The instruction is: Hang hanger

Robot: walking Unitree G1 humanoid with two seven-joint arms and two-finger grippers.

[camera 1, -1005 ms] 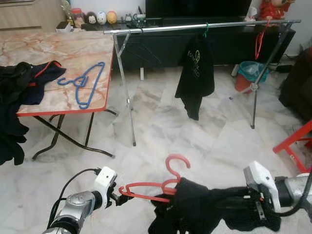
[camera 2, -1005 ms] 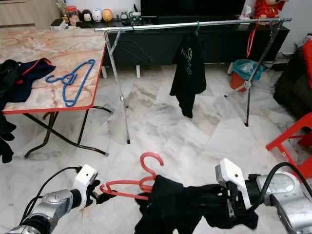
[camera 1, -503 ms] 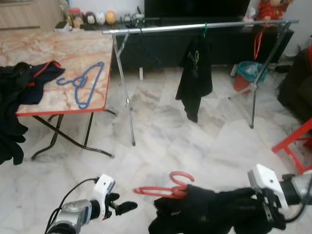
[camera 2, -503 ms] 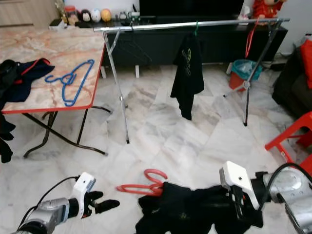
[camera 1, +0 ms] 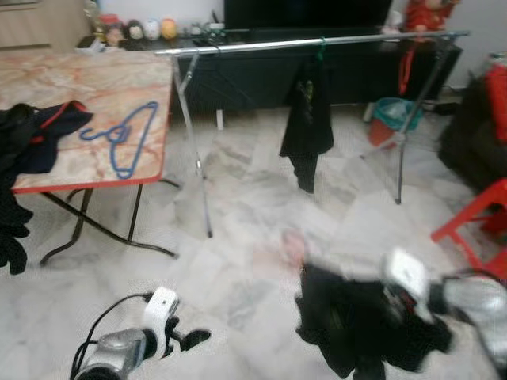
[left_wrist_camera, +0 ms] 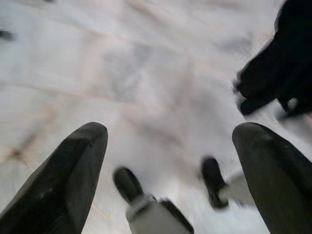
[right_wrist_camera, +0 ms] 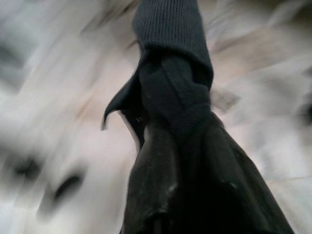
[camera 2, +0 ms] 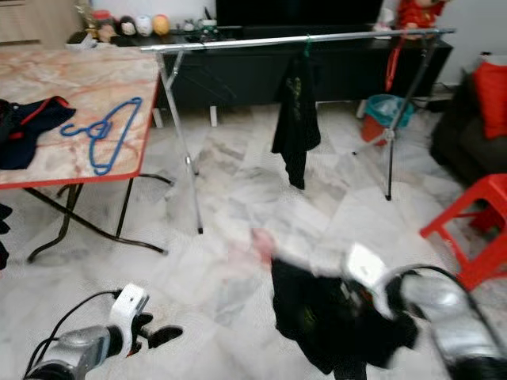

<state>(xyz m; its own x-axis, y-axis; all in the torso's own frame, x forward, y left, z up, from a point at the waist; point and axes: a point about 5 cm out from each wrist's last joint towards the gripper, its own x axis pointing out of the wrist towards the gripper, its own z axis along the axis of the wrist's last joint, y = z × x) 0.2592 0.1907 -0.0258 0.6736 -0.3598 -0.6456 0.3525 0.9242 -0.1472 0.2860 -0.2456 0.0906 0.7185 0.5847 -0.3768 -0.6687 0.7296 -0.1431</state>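
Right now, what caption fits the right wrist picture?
Right hand shut on a dark garment above blurred marble floor.

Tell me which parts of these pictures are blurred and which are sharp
Left eye view: the right tool and its black garment are smeared by motion, the red hanger a faint pink streak; the table and rail are only slightly soft. Left wrist view: the fingers are crisp, the floor streaked. Right wrist view: heavy blur around the garment.
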